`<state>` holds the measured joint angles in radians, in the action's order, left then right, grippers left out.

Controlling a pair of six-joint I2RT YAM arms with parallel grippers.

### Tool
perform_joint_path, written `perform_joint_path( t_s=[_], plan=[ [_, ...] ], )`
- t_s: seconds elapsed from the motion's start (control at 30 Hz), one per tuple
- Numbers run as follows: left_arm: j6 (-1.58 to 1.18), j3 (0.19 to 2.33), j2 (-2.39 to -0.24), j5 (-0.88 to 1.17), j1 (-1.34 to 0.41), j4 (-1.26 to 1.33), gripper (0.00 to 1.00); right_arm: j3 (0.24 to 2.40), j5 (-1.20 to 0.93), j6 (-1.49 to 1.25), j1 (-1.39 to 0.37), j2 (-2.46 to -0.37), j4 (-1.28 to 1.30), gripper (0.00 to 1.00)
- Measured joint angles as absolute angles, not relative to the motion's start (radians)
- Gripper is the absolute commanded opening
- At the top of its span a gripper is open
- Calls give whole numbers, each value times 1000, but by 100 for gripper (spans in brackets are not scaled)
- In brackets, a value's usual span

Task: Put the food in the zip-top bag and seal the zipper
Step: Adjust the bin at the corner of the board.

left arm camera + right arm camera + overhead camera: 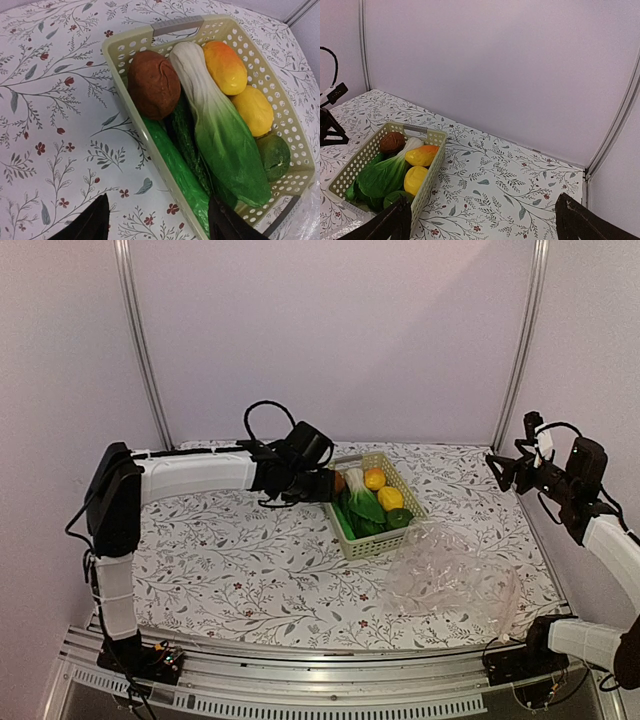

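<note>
The food lies in a pale green lattice basket (380,540): a brown mushroom piece (153,84), a bok choy (220,135), an orange-yellow mango (225,67), a yellow lemon (253,110), a round green piece (274,156) and two cucumbers (177,165). The clear zip-top bag (450,575) lies crumpled right of the basket, empty; its pinkish zipper (513,598) shows faintly at the right edge. My left gripper (157,227) is open and empty above the basket's left wall (325,485). My right gripper (497,468) is open and empty, raised at the far right (485,227).
The floral tablecloth (250,560) covers the table. Metal frame posts (140,340) stand at the back corners before a plain wall. The basket also shows at the left of the right wrist view (427,172).
</note>
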<state>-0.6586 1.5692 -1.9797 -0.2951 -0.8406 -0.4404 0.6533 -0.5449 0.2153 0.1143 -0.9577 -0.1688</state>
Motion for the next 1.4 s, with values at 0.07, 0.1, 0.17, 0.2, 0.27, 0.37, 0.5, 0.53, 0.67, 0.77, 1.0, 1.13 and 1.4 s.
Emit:
perform_joint_path(
  t_s=[0.07, 0.1, 0.17, 0.2, 0.27, 0.37, 0.5, 0.53, 0.67, 0.77, 1.0, 1.13, 1.4],
  plan=[
    [-672, 1618, -2019, -277, -844, -454, 65, 653, -553, 225, 114, -958, -165, 99],
    [-679, 1643, -2039, -271, -844, -467, 65, 653, -554, 227, 114, -958, -164, 99],
    [-689, 1697, -2078, -262, -844, -495, 62, 653, -557, 233, 114, -958, -163, 99],
    [-694, 1723, -2099, -255, -844, -510, 59, 653, -558, 236, 114, -958, -162, 99],
    [-706, 1754, -2130, -245, -844, -537, 54, 653, -561, 241, 114, -958, -158, 99],
    [-716, 1763, -2153, -236, -844, -573, 45, 653, -564, 248, 114, -958, -155, 99],
    [-720, 1763, -2159, -228, -844, -609, 33, 653, -570, 252, 114, -958, -149, 99],
    [-718, 1763, -2159, -224, -841, -608, 28, 653, -572, 253, 114, -958, -147, 99],
    [-724, 1748, -2154, -210, -831, -594, 17, 653, -581, 256, 114, -962, -141, 99],
    [-725, 1704, -2126, -205, -813, -572, 12, 653, -585, 257, 114, -968, -135, 99],
    [-691, 1541, -2003, -224, -698, -566, 1, 653, -592, 267, 114, -972, -127, 99],
    [-659, 1413, -1896, -248, -599, -563, 0, 653, -601, 271, 114, -972, -124, 99],
    [-617, 1205, -1768, -270, -494, -567, 11, 653, -612, 285, 114, -980, -113, 99]
  ],
)
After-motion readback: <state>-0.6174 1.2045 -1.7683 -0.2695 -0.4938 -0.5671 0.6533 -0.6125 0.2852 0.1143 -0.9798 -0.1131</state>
